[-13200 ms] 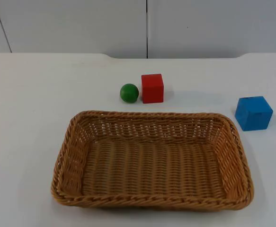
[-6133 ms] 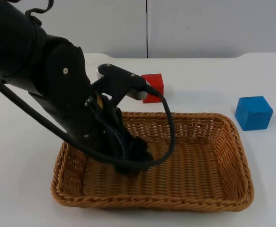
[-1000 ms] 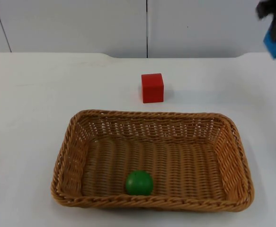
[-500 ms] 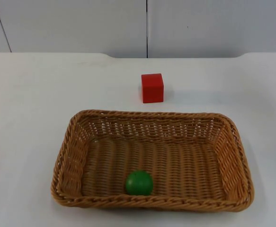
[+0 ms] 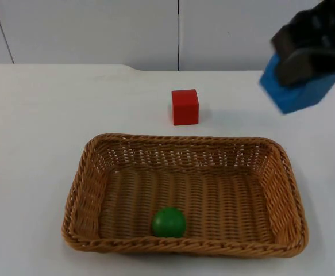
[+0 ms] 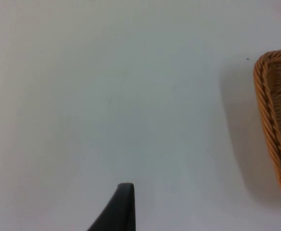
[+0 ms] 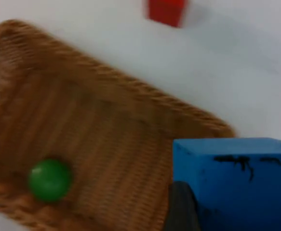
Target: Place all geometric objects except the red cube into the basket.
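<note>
Back in view — right gripper [image 5: 305, 69] clamping blue cube [image 5: 299, 92].

basket [image 5: 184, 244]: woven wicker, rough
green ball [image 5: 168, 222]: smooth, matt
blue cube [image 5: 301, 92]: matt, scuffed
table [image 5: 52, 115]: smooth white

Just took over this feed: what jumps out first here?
The right pincer carries the blue cube in the air, beyond the far right corner of the wicker basket. The green ball already lies inside the basket near its front wall. The red cube sits on the table behind the basket; the left pincer waits over bare table beside the basket.
</note>
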### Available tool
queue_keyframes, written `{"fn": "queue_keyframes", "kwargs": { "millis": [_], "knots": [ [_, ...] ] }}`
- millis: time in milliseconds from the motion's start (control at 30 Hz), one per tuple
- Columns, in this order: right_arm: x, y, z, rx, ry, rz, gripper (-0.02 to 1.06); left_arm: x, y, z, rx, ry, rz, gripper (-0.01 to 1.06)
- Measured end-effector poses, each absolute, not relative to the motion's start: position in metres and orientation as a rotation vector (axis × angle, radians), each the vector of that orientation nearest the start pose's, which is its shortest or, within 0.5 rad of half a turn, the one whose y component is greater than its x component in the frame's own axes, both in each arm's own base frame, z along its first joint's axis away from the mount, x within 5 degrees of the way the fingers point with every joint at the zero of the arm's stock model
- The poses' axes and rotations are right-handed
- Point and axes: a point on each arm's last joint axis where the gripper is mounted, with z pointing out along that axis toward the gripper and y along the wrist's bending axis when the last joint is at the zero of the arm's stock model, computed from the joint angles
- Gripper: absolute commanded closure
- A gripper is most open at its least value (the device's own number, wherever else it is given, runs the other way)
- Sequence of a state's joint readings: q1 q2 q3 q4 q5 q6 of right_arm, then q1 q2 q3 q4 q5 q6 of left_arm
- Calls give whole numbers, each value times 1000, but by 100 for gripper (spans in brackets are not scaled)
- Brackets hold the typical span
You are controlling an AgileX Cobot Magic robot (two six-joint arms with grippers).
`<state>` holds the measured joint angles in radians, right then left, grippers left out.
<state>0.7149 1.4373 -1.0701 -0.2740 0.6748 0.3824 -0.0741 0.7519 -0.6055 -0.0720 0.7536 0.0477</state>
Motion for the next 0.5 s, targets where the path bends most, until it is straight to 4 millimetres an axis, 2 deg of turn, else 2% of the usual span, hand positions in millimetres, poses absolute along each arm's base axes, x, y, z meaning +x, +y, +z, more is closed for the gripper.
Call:
{"fn": "queue_keyframes", "kwargs": {
  "millis": [167,400,500],
  "knots": [
    [223,205,276,-683,2345,260,105,134,-14,285,106,2381,-96,0],
    [225,211,258,-688,2351,282,105,134,-14,285,105,2381,-97,0],
    [233,220,229,-717,2408,255,105,134,-14,285,105,2381,-97,0]
  ]
}}
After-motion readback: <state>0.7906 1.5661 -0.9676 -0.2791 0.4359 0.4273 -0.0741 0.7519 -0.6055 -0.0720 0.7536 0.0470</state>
